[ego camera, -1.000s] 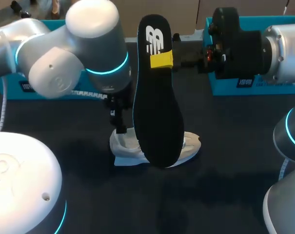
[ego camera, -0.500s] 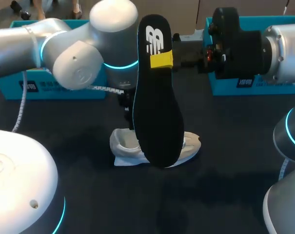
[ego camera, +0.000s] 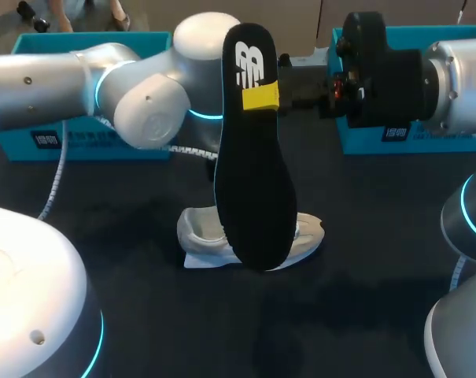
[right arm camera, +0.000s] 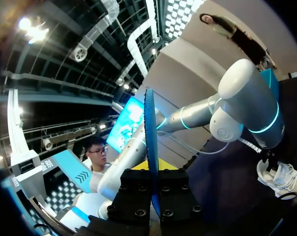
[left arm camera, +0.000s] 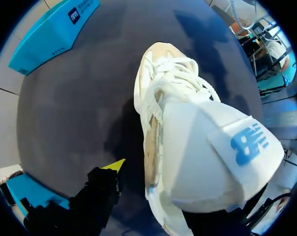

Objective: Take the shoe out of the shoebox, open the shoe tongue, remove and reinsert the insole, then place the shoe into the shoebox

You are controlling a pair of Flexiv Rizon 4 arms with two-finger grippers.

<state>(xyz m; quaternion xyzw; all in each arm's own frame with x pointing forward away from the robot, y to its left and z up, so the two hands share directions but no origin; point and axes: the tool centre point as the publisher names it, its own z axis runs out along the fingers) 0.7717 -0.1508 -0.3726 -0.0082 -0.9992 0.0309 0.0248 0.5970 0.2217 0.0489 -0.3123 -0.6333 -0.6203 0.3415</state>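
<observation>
Well, right hand [ego camera: 261,96] clamps the insole [ego camera: 252,181] over the shoe [ego camera: 197,236] on the dark table [ego camera: 363,260]; left hand [left arm camera: 160,194] unclear.

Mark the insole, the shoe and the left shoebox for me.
insole [ego camera: 253,189], head view, middle of its black face.
shoe [left arm camera: 180,86], left wrist view, on the laces.
left shoebox [ego camera: 17,146], head view, on its front wall.

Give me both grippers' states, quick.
Left gripper: cannot be told, the shoe partly hides it.
Right gripper: shut on the insole.
</observation>
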